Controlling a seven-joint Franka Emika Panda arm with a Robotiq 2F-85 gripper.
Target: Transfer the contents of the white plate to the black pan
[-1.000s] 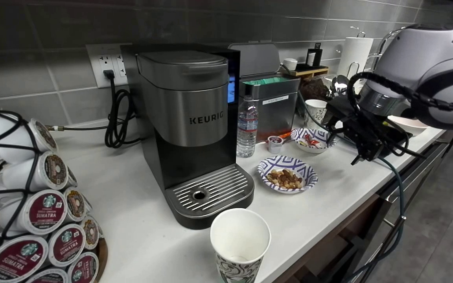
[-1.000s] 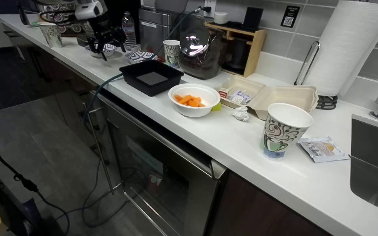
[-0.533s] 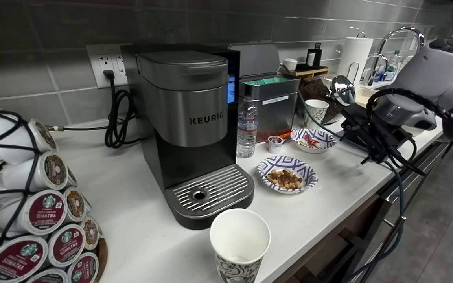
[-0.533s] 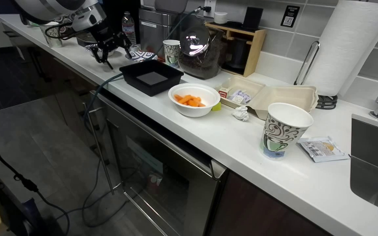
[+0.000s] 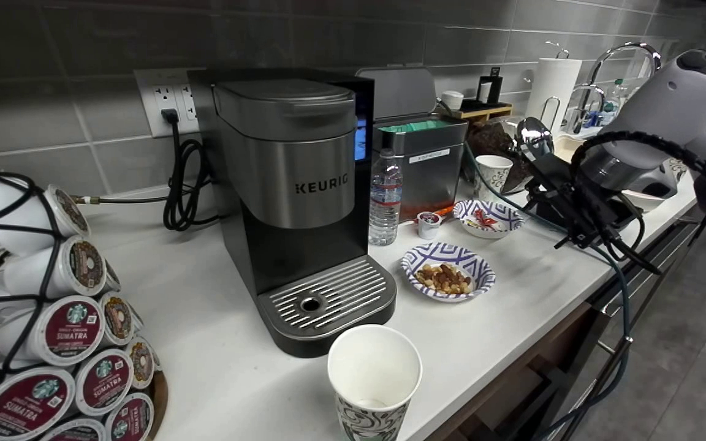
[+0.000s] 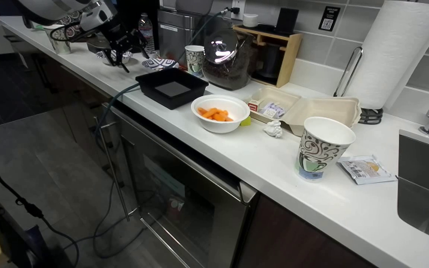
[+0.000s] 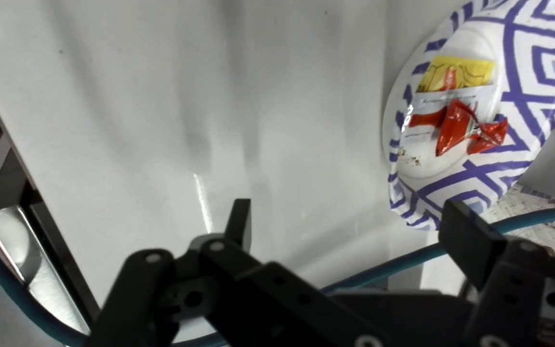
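Observation:
A white bowl [image 6: 220, 125] with orange carrot pieces [image 6: 214, 114] stands on the counter beside the black pan [image 6: 155, 95]. The pan is a shallow tray with nothing visible in it; the arm largely hides it in an exterior view. A blue-patterned plate [image 5: 478, 272] holds nuts [image 5: 444, 279]. Another blue-patterned plate [image 5: 506, 223] holds red-wrapped candy; it also shows in the wrist view [image 7: 489, 178]. My gripper [image 7: 347, 212] is open and empty above the counter. In the wrist view its right finger overlaps the candy plate's edge. The gripper [image 6: 136, 62] is beyond the pan.
A teal cable [image 7: 403, 262] crosses the counter under the gripper. A coffee maker [image 5: 304, 153], water bottle [image 5: 385, 199] and paper cup [image 5: 493, 174] stand along the counter. A takeout box [image 6: 318, 111], crumpled paper [image 6: 273, 129] and large cup [image 6: 324, 149] are past the bowl.
The arm has shifted only slightly over the counter by the plates. The gripper dipped, then rose slightly. It stays open; the bowl, plates and pan have not moved.

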